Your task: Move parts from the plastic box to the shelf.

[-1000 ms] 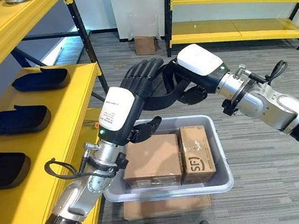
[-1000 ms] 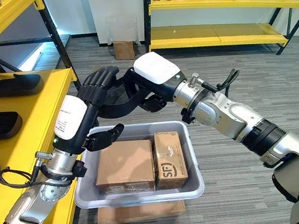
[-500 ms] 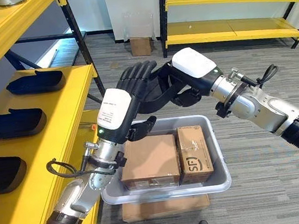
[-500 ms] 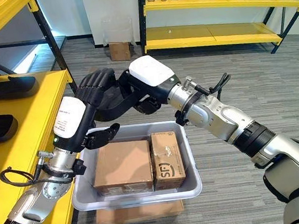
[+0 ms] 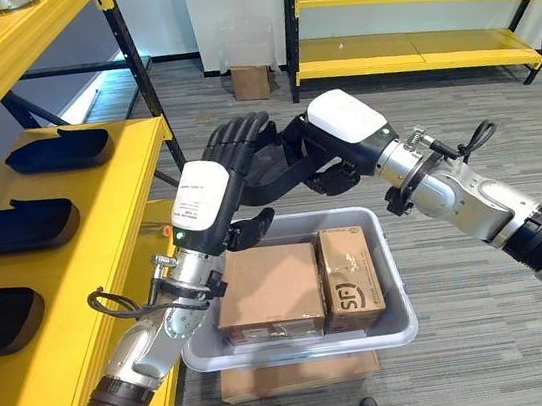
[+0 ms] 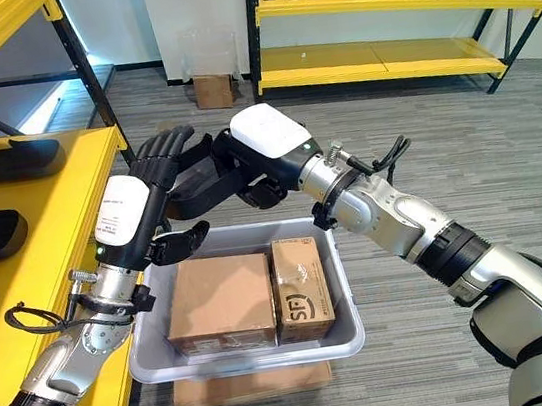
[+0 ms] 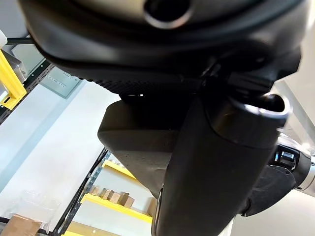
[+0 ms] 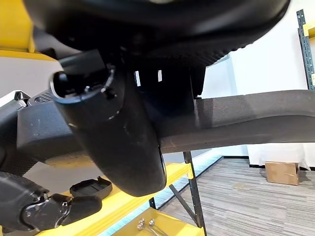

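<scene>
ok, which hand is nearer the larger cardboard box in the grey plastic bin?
Left. The left hand is high above the bin, at the black part the right hand holds. The right hand is beyond the bin's far rim.

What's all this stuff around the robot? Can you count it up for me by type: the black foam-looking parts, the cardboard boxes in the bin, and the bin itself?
Black parts on the yellow shelf: 3
Black part held between the two hands: 1
Cardboard boxes in the grey plastic bin: 2
Grey plastic bin: 1
Total: 7
</scene>
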